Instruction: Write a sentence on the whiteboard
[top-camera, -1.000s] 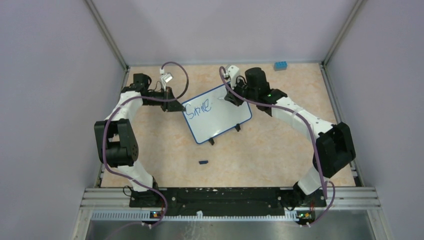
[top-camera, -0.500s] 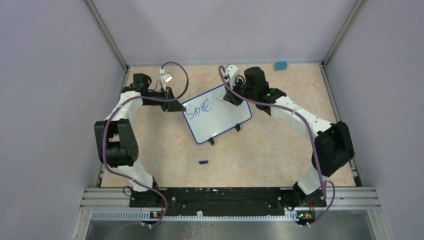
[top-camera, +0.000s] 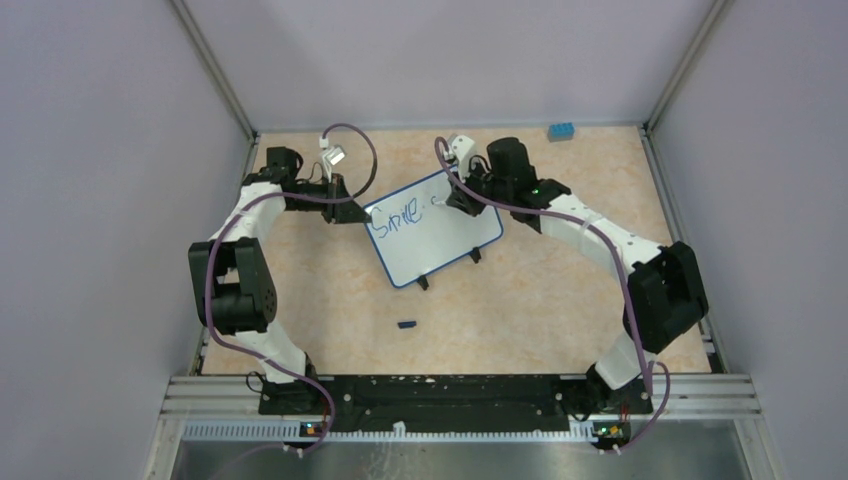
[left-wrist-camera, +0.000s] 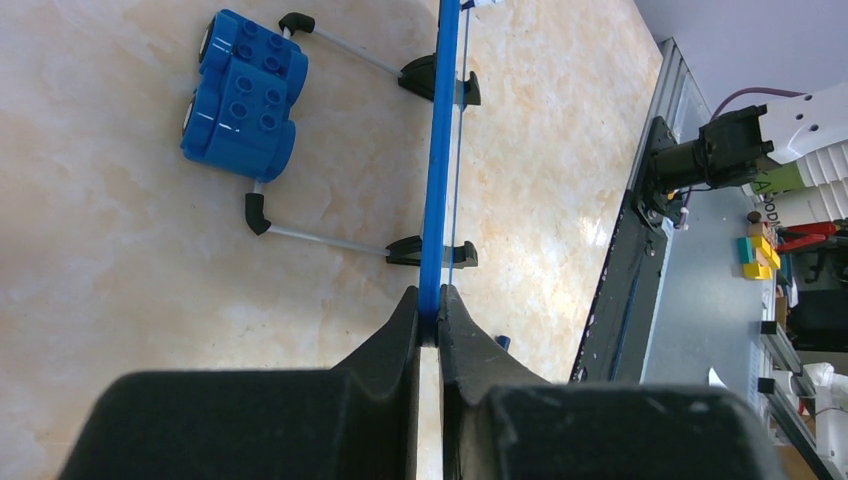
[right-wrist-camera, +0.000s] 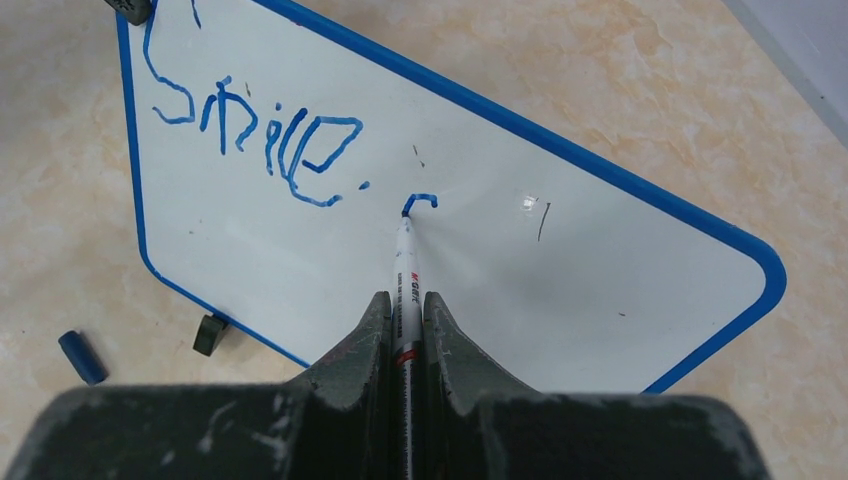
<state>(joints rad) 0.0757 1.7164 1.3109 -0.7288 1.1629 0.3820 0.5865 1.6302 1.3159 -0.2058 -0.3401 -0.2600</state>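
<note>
The whiteboard (top-camera: 440, 235), white with a thin blue frame and black feet, stands tilted mid-table; it also shows in the right wrist view (right-wrist-camera: 560, 270). The sentence (right-wrist-camera: 262, 135) reads "Smile" in blue, with a short new curved stroke (right-wrist-camera: 420, 201) to its right. My right gripper (right-wrist-camera: 405, 305) is shut on a white marker (right-wrist-camera: 405, 290) whose tip touches the board at that stroke. My left gripper (left-wrist-camera: 430, 305) is shut on the board's blue frame edge (left-wrist-camera: 437, 180) at its left end. In the top view the right gripper (top-camera: 462, 195) sits over the board's upper right part.
A blue marker cap (top-camera: 406, 324) lies on the table in front of the board, also in the right wrist view (right-wrist-camera: 82, 357). A blue toy brick (top-camera: 560, 131) sits at the back right, behind the board (left-wrist-camera: 243, 95). Walls enclose the table on three sides.
The right gripper has shifted slightly down the board with the marker, and a new short blue stroke has appeared right of "Smile". The left arm and board have not moved.
</note>
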